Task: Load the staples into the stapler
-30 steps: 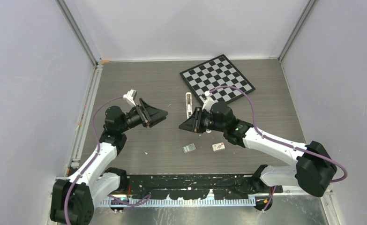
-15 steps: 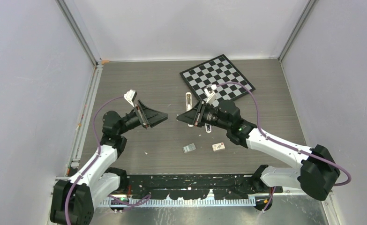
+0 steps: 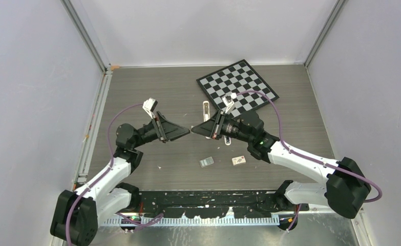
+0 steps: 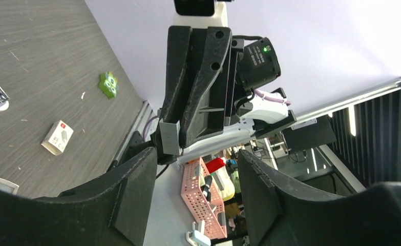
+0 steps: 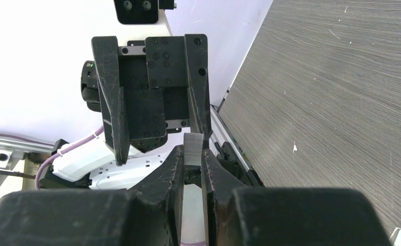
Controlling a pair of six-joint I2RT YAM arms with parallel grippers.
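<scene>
Item: staples (image 4: 169, 138), a small flat silver-grey block, off the table (image 3: 152, 92) and in mid-air, pinched at the very tips of the right gripper (image 3: 197, 129), whose jaws are clamped tight on it. Counterpart: left gripper (image 3: 184, 132), jaws parted roughly halfway and holding nothing. In the left wrist view its fingers (image 4: 131, 195) frame the block without touching it. Change noted: within the last second the left gripper has advanced from well apart to nearly tip to tip with the right, and its jaws have narrowed somewhat. The right gripper has swung round to present the block. Reading: a hand-over between the arms looks to be under way, probably to regrip the block for insertion, and loading itself has not begun. Stapler (image 3: 206, 114): white with a pale teal part, lying untouched on the table just beyond the meeting grippers, beside the near corner of the chequered board (image 3: 237, 86). It appears to lie opened, but whether its channel holds anything is too small to tell. Containers: white-and-red box (image 3: 238, 160) and grey packet (image 3: 206, 162), near each other on the table towards the arm bases, contents not visible. Pink basket (image 4: 208, 192), off the table, holds assorted bottles and oddments. Loose: green patterned square (image 4: 107, 84).
</scene>
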